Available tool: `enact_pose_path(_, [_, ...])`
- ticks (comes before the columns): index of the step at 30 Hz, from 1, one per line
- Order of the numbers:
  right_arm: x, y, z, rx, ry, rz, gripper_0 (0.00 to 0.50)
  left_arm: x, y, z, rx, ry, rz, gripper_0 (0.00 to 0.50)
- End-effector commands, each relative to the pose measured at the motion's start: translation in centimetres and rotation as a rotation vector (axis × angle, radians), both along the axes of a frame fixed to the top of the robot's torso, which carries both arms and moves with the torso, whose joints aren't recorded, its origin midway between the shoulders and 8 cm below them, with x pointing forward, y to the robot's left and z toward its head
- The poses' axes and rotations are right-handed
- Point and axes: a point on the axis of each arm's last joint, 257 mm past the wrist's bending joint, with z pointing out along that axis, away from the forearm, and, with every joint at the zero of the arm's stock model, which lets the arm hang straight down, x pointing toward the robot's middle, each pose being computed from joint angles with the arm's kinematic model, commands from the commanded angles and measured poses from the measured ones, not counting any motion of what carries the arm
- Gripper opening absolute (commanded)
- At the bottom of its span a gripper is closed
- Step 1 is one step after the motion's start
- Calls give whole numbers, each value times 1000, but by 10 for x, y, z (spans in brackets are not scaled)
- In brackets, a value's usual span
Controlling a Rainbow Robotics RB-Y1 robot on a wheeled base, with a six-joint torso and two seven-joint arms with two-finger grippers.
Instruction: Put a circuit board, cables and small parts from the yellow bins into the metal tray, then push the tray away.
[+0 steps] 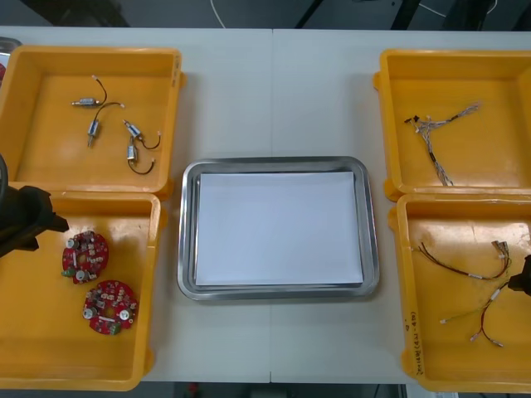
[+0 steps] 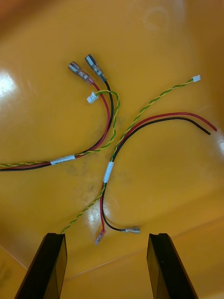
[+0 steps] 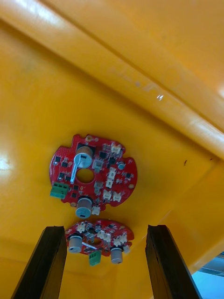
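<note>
Presently both pincers are hovering open over the near yellow bins [image 1: 33, 348], nothing gripped.

Left pincer [image 3: 106, 229] is framing the nearer circuit board [image 3: 99, 240] between its fingertips, a second circuit board [image 3: 92, 175] lying just beyond; the two are risking a double catch, or one getting shoved as the fingers are closing. Right pincer [image 2: 108, 236] is gaping above the red, black and yellow cables [image 2: 109, 173], which are lying close together ahead of its fingers, so lifting one may well be dragging its neighbour along. Metal tray [image 1: 274, 163], white inside, is waiting between the two pincers, well apart from both. Handwriting on a bin rim [image 1: 412, 340] beside the right pincer is proving too small to read.
</note>
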Motion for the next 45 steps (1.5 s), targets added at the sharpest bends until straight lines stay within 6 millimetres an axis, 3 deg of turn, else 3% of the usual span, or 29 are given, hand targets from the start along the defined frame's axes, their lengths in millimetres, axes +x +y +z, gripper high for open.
enact_pose_path(1, [1,3,-7,38,-23,-76,500,-26,-4,-24,4,65,60,500])
enact_pose_path(12, [17,3,-42,87,-49,-140,500,-39,-6,-49,4,120,127,500])
enact_pose_path(23, [13,12,-77,101,-8,-141,500,-46,-15,-62,-25,154,158,500])
enact_pose_path(31, [8,13,-92,106,7,-148,500,-37,-17,-74,-26,144,168,500])
enact_pose_path(45, [6,12,-101,93,-9,-148,500,-31,-15,-90,-14,145,180,500])
